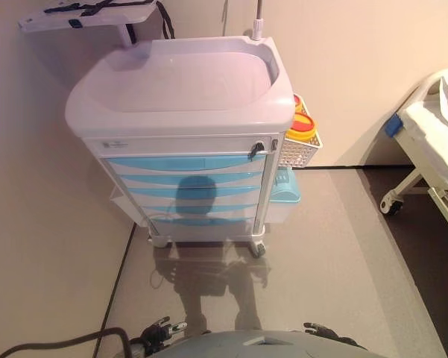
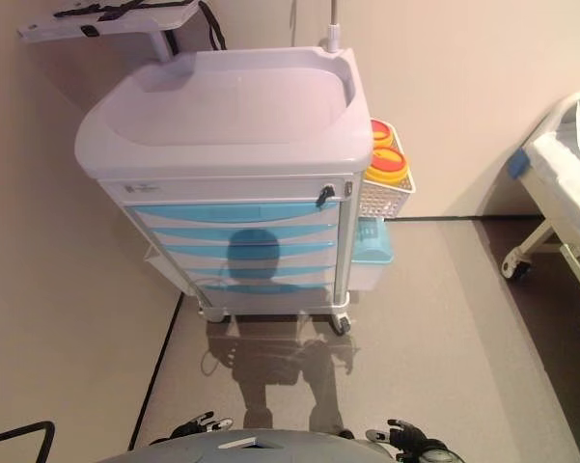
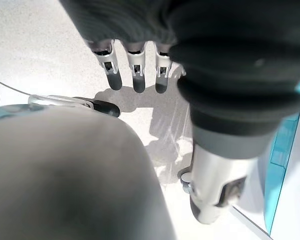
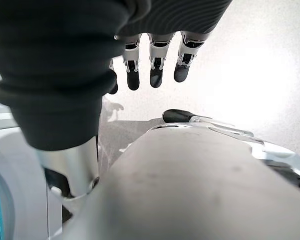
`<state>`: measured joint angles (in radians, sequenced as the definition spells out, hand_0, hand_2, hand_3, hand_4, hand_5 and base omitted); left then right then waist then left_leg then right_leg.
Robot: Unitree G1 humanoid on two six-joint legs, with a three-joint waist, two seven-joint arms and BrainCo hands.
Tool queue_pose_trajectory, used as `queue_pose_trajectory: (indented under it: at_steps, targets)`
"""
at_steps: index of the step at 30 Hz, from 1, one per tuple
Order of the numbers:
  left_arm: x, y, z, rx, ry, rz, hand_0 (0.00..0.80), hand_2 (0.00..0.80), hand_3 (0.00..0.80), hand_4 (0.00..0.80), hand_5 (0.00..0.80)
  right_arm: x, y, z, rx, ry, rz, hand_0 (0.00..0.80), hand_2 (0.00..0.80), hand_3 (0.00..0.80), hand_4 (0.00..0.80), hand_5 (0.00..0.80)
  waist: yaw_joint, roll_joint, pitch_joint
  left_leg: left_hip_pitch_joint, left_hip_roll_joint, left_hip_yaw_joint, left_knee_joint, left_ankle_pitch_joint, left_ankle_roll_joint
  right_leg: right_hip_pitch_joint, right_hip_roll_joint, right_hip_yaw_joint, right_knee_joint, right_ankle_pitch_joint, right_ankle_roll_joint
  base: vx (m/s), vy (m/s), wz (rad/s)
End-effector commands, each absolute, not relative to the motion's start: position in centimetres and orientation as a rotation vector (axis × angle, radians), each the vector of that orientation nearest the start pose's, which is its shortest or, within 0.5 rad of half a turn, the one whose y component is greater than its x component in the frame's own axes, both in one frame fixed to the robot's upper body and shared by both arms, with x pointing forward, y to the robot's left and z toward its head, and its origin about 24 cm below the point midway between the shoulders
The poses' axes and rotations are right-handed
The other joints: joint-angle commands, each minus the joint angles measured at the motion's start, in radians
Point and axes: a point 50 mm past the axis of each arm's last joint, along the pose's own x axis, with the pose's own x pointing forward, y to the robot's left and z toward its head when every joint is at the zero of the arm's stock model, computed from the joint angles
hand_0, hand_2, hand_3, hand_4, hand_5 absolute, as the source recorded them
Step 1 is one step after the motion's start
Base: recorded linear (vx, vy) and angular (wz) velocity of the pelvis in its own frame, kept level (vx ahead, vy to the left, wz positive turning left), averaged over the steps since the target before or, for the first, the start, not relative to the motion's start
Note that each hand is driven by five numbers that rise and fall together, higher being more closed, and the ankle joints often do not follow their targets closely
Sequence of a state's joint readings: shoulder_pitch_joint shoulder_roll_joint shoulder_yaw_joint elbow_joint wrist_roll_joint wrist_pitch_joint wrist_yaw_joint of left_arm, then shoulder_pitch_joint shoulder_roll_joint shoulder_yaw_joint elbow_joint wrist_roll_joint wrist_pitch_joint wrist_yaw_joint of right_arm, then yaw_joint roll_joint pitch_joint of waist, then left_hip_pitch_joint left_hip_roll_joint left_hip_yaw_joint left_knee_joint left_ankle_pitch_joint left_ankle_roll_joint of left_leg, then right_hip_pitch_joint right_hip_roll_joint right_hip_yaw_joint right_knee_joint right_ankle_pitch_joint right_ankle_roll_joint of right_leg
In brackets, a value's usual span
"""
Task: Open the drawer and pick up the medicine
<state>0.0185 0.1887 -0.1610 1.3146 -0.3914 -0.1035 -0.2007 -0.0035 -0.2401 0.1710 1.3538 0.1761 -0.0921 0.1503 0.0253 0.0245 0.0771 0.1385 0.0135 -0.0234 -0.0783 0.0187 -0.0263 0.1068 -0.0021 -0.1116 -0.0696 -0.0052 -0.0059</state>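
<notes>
A white medical cart (image 1: 186,82) with several light-blue drawers stands in front of me on castors. Its top drawer (image 1: 183,162) and the ones below are shut, and a dark key (image 1: 257,149) sits at the top right of the drawer front. No medicine shows. My left hand (image 1: 158,332) hangs low at the bottom edge of the view, far from the cart, and its fingers (image 3: 135,70) are straight and empty. My right hand (image 1: 324,331) hangs low on the other side, and its fingers (image 4: 157,62) are also straight and empty.
A white mesh basket (image 1: 302,145) with yellow and red containers hangs on the cart's right side, above a pale blue bin (image 1: 287,195). A bed on castors (image 1: 432,142) stands at the right. A side shelf (image 1: 89,13) juts out at the upper left beside the wall.
</notes>
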Motion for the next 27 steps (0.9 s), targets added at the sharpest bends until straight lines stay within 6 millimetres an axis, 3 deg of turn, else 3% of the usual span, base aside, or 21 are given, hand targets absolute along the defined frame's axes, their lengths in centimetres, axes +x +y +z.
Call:
queue_pose_trajectory:
  at_steps: [1,7,15,21,27]
  targets:
    - [8.7,20.6,-16.7,-0.168,1.151,0.091,0.000,0.000,0.000,0.000,0.000,8.5,-21.5,-16.6,-0.063,1.206,0.028,0.000,0.000,0.000,0.000,0.000,0.001,-0.070,0.016,-0.049,-0.102,0.058,0.073,-0.073,0.078,-0.037,-0.013,0.040,0.037,0.036,0.041,0.032,0.019,-0.11]
    - [11.2,21.3,-15.9,-0.164,1.064,0.113,0.000,0.000,0.000,0.000,0.000,9.5,-21.7,-16.3,-0.069,1.170,0.029,0.000,0.000,0.000,0.000,0.000,-0.009,-0.074,0.065,-0.116,-0.103,0.074,0.139,-0.089,0.090,-0.111,-0.027,0.059,0.103,0.031,0.046,-0.017,0.026,-0.15]
    - [17.1,20.9,-13.7,-0.182,0.847,0.090,0.000,0.000,0.000,0.000,0.000,13.6,-21.7,-15.0,-0.116,1.037,0.042,0.000,0.000,0.000,0.000,0.000,-0.029,-0.070,0.208,-0.316,-0.102,0.106,0.307,-0.106,0.103,-0.306,-0.052,0.077,0.258,0.023,0.056,-0.142,0.036,-0.12]
    - [19.1,20.2,-12.7,-0.221,0.756,0.087,0.000,0.000,0.000,0.000,0.000,15.5,-21.6,-14.3,-0.119,0.963,0.018,0.000,0.000,0.000,0.000,0.000,-0.024,-0.072,0.265,-0.470,-0.107,0.102,0.395,-0.100,0.114,-0.463,-0.052,0.079,0.348,0.024,0.055,-0.100,0.028,0.00]
    - [20.0,21.0,-12.0,-0.215,0.706,0.131,0.000,0.000,0.000,0.000,0.000,17.5,-21.0,-13.4,-0.091,0.891,0.013,0.000,0.000,0.000,0.000,0.000,-0.018,-0.091,0.301,-0.595,-0.097,0.103,0.455,-0.094,0.113,-0.576,-0.026,0.079,0.400,0.023,0.040,-0.079,-0.007,0.03]
